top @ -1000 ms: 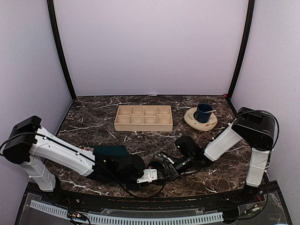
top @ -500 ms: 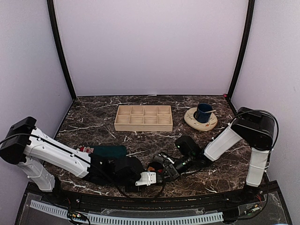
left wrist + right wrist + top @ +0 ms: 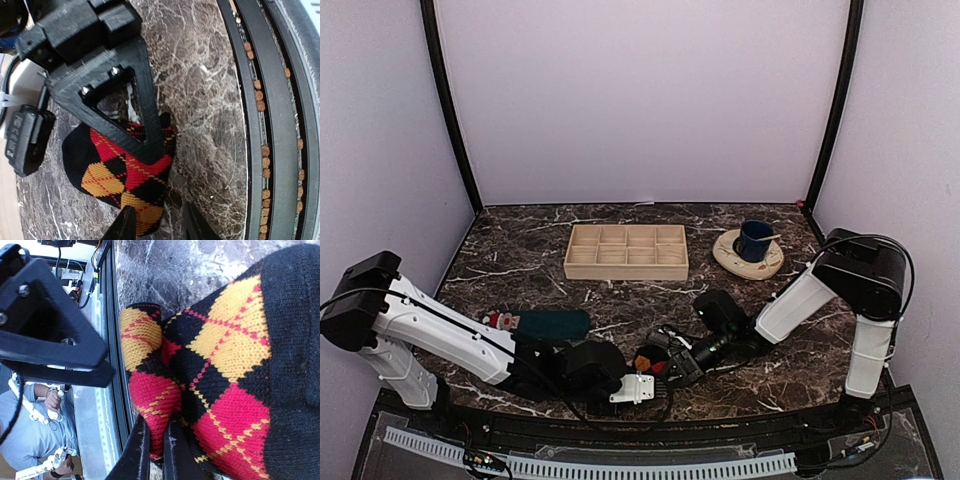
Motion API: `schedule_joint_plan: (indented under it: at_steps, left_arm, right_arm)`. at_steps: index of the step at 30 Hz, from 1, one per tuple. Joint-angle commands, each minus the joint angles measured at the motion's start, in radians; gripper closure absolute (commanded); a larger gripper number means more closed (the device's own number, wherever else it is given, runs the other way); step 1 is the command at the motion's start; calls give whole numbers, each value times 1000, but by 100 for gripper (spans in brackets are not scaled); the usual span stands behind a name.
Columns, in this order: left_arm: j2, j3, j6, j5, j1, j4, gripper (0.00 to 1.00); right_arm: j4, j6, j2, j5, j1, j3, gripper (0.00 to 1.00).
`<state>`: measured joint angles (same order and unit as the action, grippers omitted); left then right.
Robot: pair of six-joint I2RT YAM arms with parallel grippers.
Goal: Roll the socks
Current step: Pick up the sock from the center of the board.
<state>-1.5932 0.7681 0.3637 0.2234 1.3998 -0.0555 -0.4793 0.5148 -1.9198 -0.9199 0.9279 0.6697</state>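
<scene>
Your argyle sock (image 3: 225, 365) lies bunched on the marble table (image 3: 520, 260) near the front edge, about mid-width, between the two arms. The right gripper (image 3: 157, 429) has its fingers pressed together on a fold of knit at the sock's edge, so you have that end pinned. I judge this is the anchor that lets the fabric be turned over on itself. The left gripper (image 3: 159, 226) faces it from the left with its jaws partly apart and nothing clamped between them. The sock's closest end sits just at one fingertip, with bare marble showing in the gap. That spacing looks set to take the free end. The teal sock (image 3: 552, 323), its Santa end pointing left, lies flat farther left and a little farther back, beside the left arm. It is apart from both grippers and not yet part of any roll.
</scene>
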Motion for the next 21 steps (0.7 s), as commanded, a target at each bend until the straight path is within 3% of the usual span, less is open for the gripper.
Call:
schedule_joint_plan:
  at_steps: [1,21]
  left_arm:
    - [-42,12,11,22,5,-1,65]
    - [-44,5,34,79,10,-59,64]
  right_arm:
    - [130,5,-51,46,-3,-37,96]
    - [130,2,-58,35,-3,-38,96]
